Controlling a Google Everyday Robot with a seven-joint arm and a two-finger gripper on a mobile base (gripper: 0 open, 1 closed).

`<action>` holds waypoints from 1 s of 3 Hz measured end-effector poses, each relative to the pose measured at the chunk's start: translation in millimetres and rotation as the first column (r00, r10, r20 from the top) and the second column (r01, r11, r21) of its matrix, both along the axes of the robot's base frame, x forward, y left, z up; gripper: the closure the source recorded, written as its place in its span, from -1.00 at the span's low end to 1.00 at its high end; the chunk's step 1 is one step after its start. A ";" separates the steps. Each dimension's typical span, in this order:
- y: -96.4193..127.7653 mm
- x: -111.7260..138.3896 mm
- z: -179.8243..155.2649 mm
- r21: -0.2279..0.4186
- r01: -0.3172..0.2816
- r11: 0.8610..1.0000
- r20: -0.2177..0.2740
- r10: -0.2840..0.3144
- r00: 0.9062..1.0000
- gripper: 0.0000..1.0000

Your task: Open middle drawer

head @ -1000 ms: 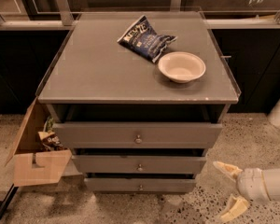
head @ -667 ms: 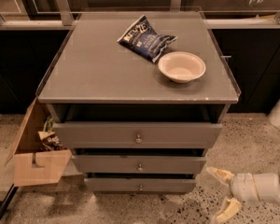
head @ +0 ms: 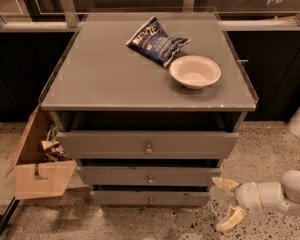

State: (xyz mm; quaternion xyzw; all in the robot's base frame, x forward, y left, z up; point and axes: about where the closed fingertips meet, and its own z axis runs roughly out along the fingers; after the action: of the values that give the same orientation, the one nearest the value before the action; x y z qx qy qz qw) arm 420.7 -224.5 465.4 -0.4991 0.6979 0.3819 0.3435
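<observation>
Further left — gripper point(head: 226, 202) nearer middle drawer point(head: 149, 176)

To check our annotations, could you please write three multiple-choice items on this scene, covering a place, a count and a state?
1. Where is the hand? A high on the left; B low, right of the middle drawer; C top centre.
2. How many knobs show? A one; B three; C five.
3. The hand's fingers are: A spread, empty; B shut on a knob; C shut, empty.
Answers: B, it hangs low beside the cabinet's right corner; B, one knob per drawer; A, both tips stand apart, nothing between.
</observation>
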 end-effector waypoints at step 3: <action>0.6 3.1 -2.8 -0.004 0.005 1.000 0.001 -0.005 1.000 0.40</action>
State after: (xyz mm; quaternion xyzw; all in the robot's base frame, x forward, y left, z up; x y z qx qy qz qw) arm 423.8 -223.9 462.7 -0.4983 0.6997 0.3792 0.3440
